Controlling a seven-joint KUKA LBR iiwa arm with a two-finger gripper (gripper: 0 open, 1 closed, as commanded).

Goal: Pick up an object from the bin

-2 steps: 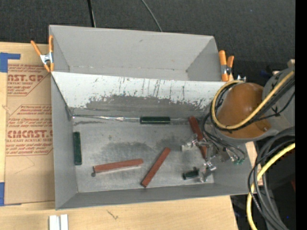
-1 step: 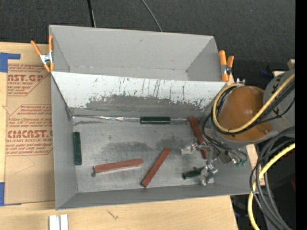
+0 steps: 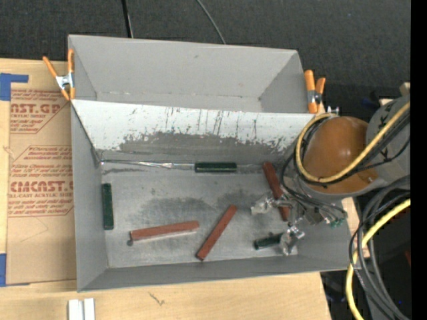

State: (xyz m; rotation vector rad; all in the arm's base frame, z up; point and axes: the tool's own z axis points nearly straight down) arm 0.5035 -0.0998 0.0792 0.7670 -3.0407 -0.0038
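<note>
My gripper (image 3: 275, 224) is low at the right end of the bin, its two metal fingertips spread apart and open. A red-brown stick (image 3: 271, 179) lies slanted by the right wall, and its lower end runs in between the fingertips. A short dark green stick (image 3: 265, 243) lies on the floor just left of the nearer fingertip. Whether either fingertip touches a stick I cannot tell.
Another red-brown stick (image 3: 217, 232) lies diagonally mid-floor, with a red one (image 3: 163, 231) flat to its left. One dark green stick (image 3: 215, 167) rests along the back wall's foot and another (image 3: 107, 205) by the left wall. The arm's orange dome and cables overhang the right rim.
</note>
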